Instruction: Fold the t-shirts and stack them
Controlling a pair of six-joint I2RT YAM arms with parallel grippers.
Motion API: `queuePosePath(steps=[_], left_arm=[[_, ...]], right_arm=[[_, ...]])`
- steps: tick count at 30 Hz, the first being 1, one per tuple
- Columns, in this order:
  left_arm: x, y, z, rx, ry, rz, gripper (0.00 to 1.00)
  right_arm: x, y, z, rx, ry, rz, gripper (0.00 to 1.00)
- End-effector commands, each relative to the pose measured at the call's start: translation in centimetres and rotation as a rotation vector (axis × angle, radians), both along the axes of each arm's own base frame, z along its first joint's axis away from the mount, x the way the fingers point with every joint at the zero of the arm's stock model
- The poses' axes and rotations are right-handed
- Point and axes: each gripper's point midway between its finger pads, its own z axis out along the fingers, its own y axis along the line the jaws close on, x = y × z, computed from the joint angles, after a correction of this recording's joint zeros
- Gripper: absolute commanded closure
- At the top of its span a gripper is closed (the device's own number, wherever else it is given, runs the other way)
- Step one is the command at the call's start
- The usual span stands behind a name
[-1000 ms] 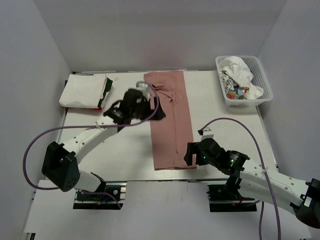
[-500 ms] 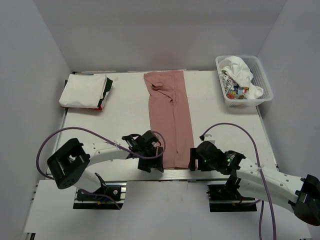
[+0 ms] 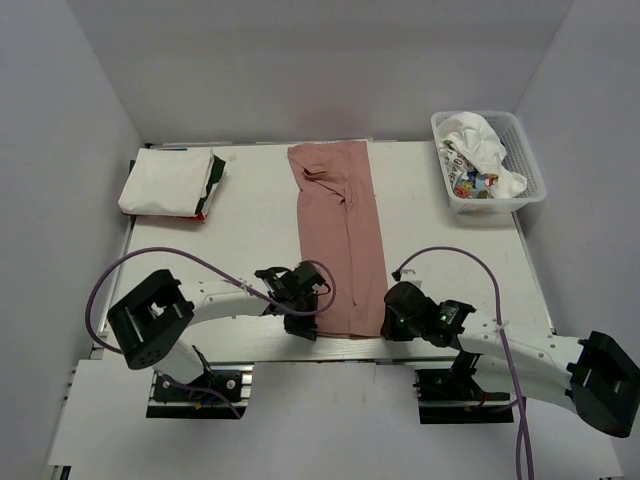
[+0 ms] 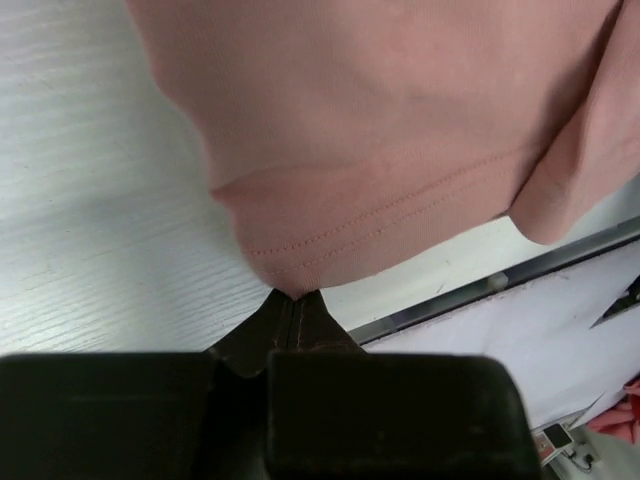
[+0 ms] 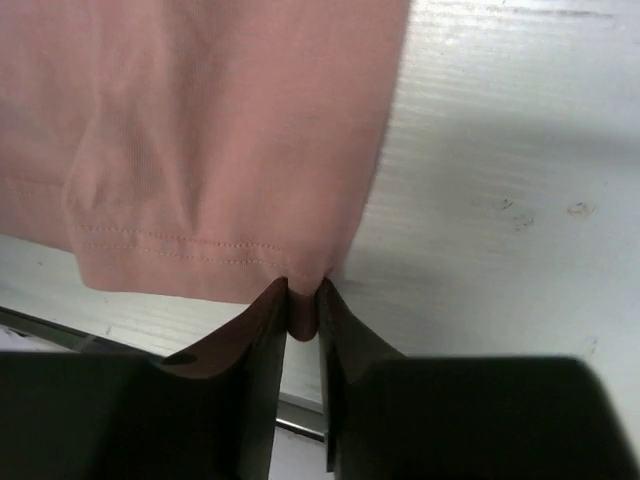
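Note:
A dusty-pink t-shirt (image 3: 340, 235) lies folded into a long strip down the middle of the table, its hem at the near edge. My left gripper (image 3: 308, 322) is shut on the hem's near-left corner; the left wrist view shows pink cloth (image 4: 380, 150) pinched at the closed fingertips (image 4: 293, 297). My right gripper (image 3: 390, 322) is shut on the near-right corner, with a fold of hem (image 5: 302, 318) squeezed between its fingers (image 5: 262, 330). A folded white t-shirt (image 3: 168, 182) lies on a small stack at the far left. More white printed t-shirts (image 3: 480, 155) sit crumpled in the basket.
The white lattice basket (image 3: 528, 165) stands at the far right corner. The table's near edge (image 3: 340, 345) runs just below both grippers. Purple cables loop above each arm. Grey walls enclose the table on three sides.
The left arm swung from over the shirt's middle to the near-left hem corner. The right gripper slid down to the near-right corner. Both grippers went from open to shut on the hem.

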Motion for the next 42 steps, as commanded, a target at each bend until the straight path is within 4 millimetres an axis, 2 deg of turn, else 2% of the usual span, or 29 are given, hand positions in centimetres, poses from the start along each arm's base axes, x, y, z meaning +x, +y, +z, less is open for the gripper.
queuePosePath(steps=[1,2,3,4,6,7,9,14,15,16,17,18,19,20,22,23,24,26,27,28,30,31,32,33,35,36,37,40,42], left_arm=[[1.8,1.1,-0.8,0.091,-0.067,0.028,1.00],[1.7,1.5,-0.9,0.111,-0.064,0.030,1.00],[2.0,1.1,-0.6,0.100,-0.071,0.031,1.00],[2.1,0.9,0.1,0.081,-0.084,0.033,1.00],[2.6,0.3,1.1,0.036,-0.114,0.036,1.00],[2.8,0.3,1.4,0.031,-0.130,0.041,1.00],[3.7,0.0,3.0,0.001,-0.169,0.048,1.00],[8.6,-0.7,6.7,0.003,-0.383,0.067,1.00],[10.3,-1.2,8.2,-0.003,-0.435,0.102,1.00],[10.6,-1.5,7.9,0.017,-0.429,0.087,1.00],[11.9,-1.1,8.0,0.039,-0.440,0.107,1.00],[13.6,-1.3,9.3,0.053,-0.481,0.144,1.00],[14.1,-0.6,9.1,0.100,-0.472,0.158,1.00],[15.5,0.3,8.4,0.150,-0.460,0.191,1.00],[17.9,0.9,10.0,0.170,-0.494,0.249,1.00],[18.7,1.5,10.2,0.186,-0.496,0.273,1.00],[20.3,2.0,11.0,0.177,-0.507,0.314,1.00],[21.9,2.4,11.7,0.164,-0.523,0.355,1.00],[23.2,2.6,12.5,0.153,-0.542,0.346,1.00],[23.8,2.5,11.6,0.168,-0.527,0.340,1.00],[25.7,2.3,12.1,0.159,-0.529,0.341,1.00],[26.2,2.0,11.9,0.167,-0.531,0.327,1.00],[26.8,2.2,10.4,0.189,-0.499,0.328,1.00],[27.9,1.8,11.1,0.172,-0.510,0.331,1.00],[29.1,2.5,10.6,0.188,-0.503,0.331,1.00],[30.2,2.6,10.3,0.193,-0.509,0.334,1.00],[30.7,2.9,10.2,0.199,-0.511,0.335,1.00],[32.2,3.1,9.3,0.193,-0.506,0.333,1.00],[33.1,3.1,9.3,0.182,-0.505,0.343,1.00]], right_arm=[[0.0,0.2,-0.4,-0.004,0.005,0.010,0.79],[0.0,0.3,-0.3,-0.009,0.002,0.031,0.95],[0.0,0.3,-0.1,-0.012,0.004,0.035,1.00],[0.6,1.0,0.9,0.002,-0.015,0.033,1.00],[1.1,0.5,1.4,-0.030,-0.040,0.027,1.00],[2.3,1.0,3.0,-0.015,-0.090,0.010,1.00],[3.3,0.6,3.9,-0.036,-0.141,-0.014,1.00],[8.1,0.6,7.4,-0.057,-0.304,-0.157,1.00],[9.1,0.7,7.7,-0.069,-0.310,-0.187,1.00],[10.3,1.1,8.6,-0.065,-0.337,-0.223,1.00],[11.6,0.5,8.6,-0.090,-0.347,-0.266,1.00],[12.7,1.1,9.9,-0.069,-0.381,-0.278,1.00],[13.7,1.5,10.9,-0.071,-0.406,-0.269,1.00],[15.0,1.1,10.4,-0.097,-0.406,-0.301,1.00],[17.0,1.7,12.7,-0.082,-0.448,-0.309,1.00],[18.1,1.3,11.7,-0.130,-0.431,-0.317,1.00],[19.2,1.1,12.5,-0.122,-0.440,-0.336,1.00],[21.2,1.7,12.9,-0.129,-0.447,-0.324,1.00],[22.1,1.2,12.4,-0.145,-0.435,-0.337,1.00],[23.0,1.8,13.4,-0.120,-0.454,-0.338,1.00],[24.4,2.3,12.6,-0.155,-0.443,-0.308,1.00],[25.3,2.3,13.7,-0.137,-0.459,-0.303,1.00],[26.0,2.6,14.2,-0.123,-0.464,-0.305,1.00],[27.0,2.6,12.9,-0.149,-0.450,-0.291,1.00],[28.3,3.4,13.8,-0.117,-0.449,-0.269,1.00],[28.7,3.5,11.8,-0.146,-0.403,-0.251,1.00],[29.3,3.8,12.3,-0.136,-0.410,-0.255,1.00],[31.4,3.3,11.1,-0.165,-0.390,-0.273,1.00],[32.2,3.9,11.2,-0.150,-0.393,-0.253,1.00]])
